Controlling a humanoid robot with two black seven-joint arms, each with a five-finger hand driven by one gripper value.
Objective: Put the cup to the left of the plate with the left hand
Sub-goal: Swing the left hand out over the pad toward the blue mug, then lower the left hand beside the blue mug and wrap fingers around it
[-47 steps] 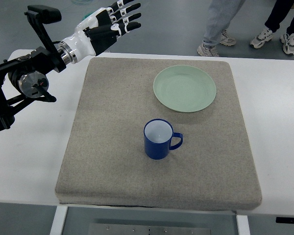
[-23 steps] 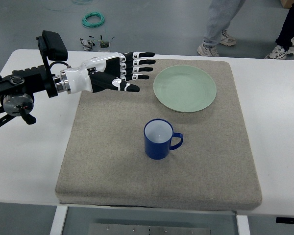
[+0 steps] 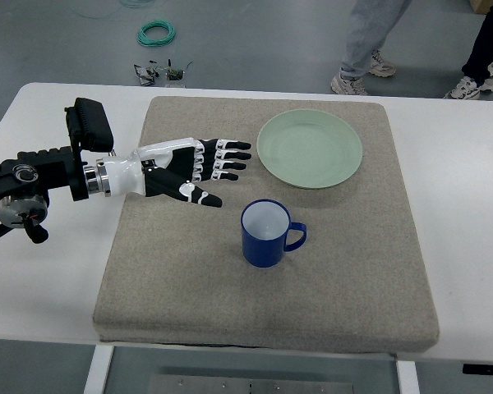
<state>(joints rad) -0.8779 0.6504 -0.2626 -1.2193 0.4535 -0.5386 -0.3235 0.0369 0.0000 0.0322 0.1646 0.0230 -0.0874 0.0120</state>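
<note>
My left hand (image 3: pixel 191 169) over the mat (image 3: pixel 181 271), fingers spread and empty, left of the plate (image 3: pixel 310 148), blue cup (image 3: pixel 268 233) upright nearer, apart from both.

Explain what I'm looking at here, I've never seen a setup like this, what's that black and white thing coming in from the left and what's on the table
That is the left hand of a humanoid robot, on the end of a black arm reaching in from the left side. Its fingers are spread and it holds nothing. The right arm is out of view.

There is only one camera. It looks steeply down from the robot's own side of the table.

On the white table lies a grey mat. On the mat sit a pale green plate and, nearer the camera, a blue cup standing upright, its handle pointing right. The hand hovers just left of both, touching neither.

Beyond the table you can see the legs of people standing on the floor and a green coil of cable.
</note>
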